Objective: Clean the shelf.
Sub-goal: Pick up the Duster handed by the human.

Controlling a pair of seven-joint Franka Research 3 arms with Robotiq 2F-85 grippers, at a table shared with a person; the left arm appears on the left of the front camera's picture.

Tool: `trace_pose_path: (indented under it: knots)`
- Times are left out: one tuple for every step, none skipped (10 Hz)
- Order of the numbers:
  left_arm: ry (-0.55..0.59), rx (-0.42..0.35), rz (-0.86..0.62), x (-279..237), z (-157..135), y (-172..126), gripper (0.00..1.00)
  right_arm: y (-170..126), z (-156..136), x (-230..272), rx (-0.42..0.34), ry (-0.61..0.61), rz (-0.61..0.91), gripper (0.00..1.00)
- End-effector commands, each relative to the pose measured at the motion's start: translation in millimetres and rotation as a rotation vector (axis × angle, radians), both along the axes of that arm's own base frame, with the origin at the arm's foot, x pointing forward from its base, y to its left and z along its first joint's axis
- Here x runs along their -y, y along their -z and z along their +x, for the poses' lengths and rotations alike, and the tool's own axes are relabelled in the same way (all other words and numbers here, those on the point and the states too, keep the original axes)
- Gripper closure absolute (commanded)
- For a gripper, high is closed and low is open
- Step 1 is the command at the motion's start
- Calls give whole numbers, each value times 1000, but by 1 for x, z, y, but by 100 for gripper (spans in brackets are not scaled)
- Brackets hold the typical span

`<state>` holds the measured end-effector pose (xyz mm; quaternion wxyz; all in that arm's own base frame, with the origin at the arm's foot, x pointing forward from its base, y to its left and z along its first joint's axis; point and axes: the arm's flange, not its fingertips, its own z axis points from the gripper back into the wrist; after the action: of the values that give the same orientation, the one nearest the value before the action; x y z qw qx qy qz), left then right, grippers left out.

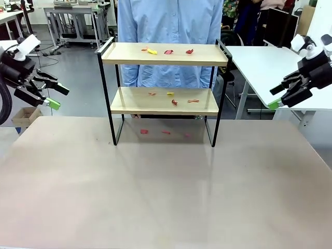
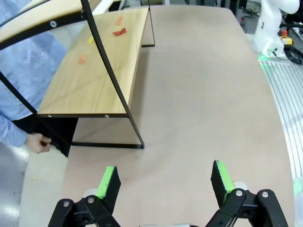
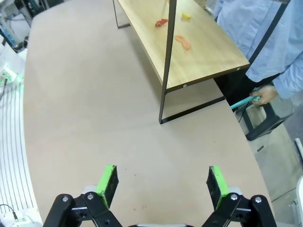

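The near part of the desk (image 1: 155, 197) is bare. At its two sides hang the left hand (image 1: 57, 96) and the right hand (image 1: 275, 97), each with jaws wide and holding nothing. Farther, the shelf (image 1: 129, 58) stands at the far middle of the desk, with small red and yellow scraps (image 1: 168, 52) on both boards. I think a wide hand may hit the thin frame and push the shelf toward the person (image 1: 171, 31) behind it, or flick the scraps off
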<state>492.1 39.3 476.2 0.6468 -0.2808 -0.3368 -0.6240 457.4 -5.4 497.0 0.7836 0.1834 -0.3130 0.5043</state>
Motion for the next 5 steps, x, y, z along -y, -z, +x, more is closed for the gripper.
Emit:
trace_pose_path:
  knots:
    - [-10, -19, -111, -14, 33, 2, 0, -4, 45, 18, -93, 0, 86, 0]
    - [-18, -23, -204, -30, 65, 7, 0, -2, 88, 44, -86, -22, 159, 0]
    - [-14, 3, -299, -49, 99, 17, 0, 11, 124, 67, -56, -70, 246, 0]
    - [-8, 1, -366, -66, 118, 35, 0, 28, 140, 79, -29, -129, 313, 0]
    - [16, -2, -426, -76, 134, 54, 0, 42, 152, 94, 13, -170, 339, 0]
